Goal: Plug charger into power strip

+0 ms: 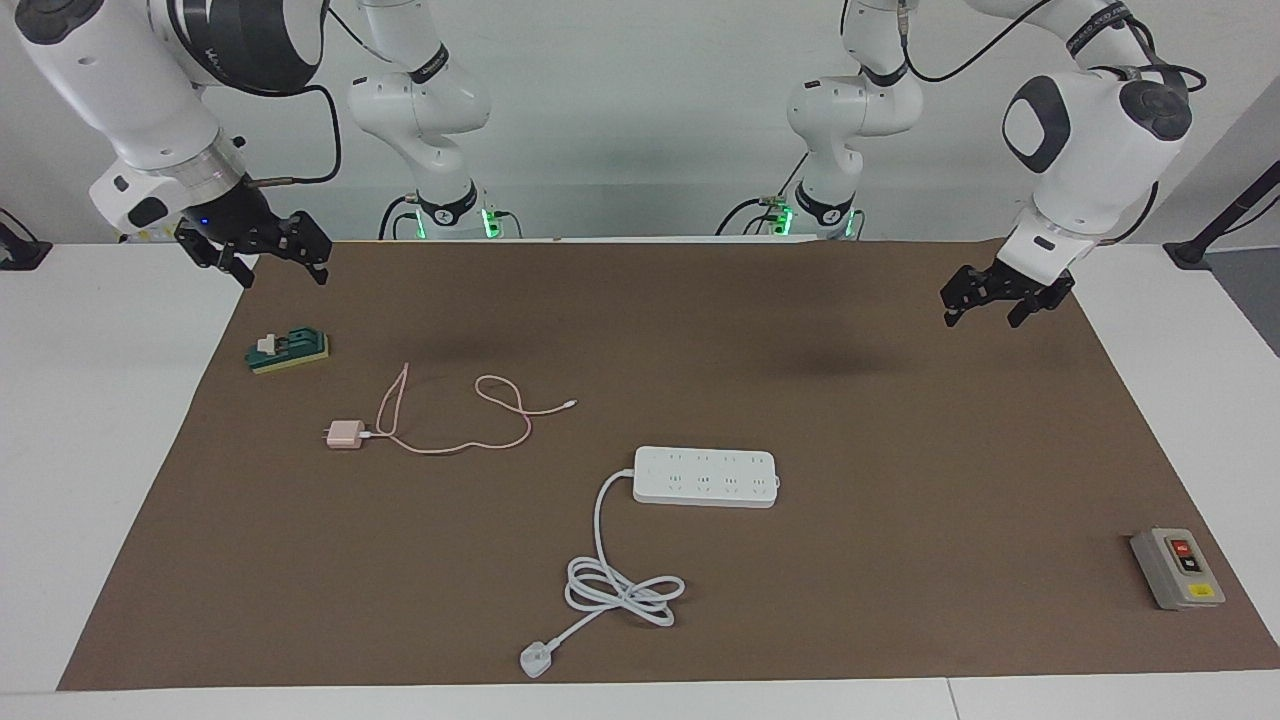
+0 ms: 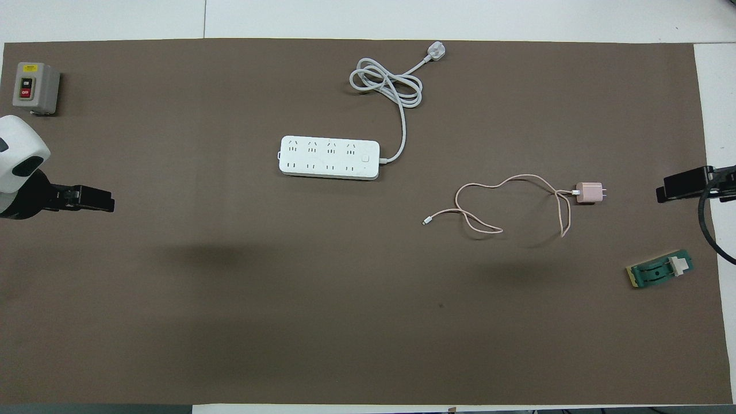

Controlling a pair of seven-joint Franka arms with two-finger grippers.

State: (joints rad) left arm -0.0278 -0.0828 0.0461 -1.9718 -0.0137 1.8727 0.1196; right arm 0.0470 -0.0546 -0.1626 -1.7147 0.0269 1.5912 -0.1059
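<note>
**Nothing plugged yet**

Plug and cord lie nearest the camera. Both grippers, left and right, hover with fingers spread, empty. Charger lies untouched on desk, apart from strip. Everything remains.

table w/ brown mat — charger | power strip | grey box | green block

pale pink cube charger flat on mat, unplugged, thin pink cable looping off. long white power strip, sockets up, at charger's four o'clock in facing view, apart, farther from robots.
</note>
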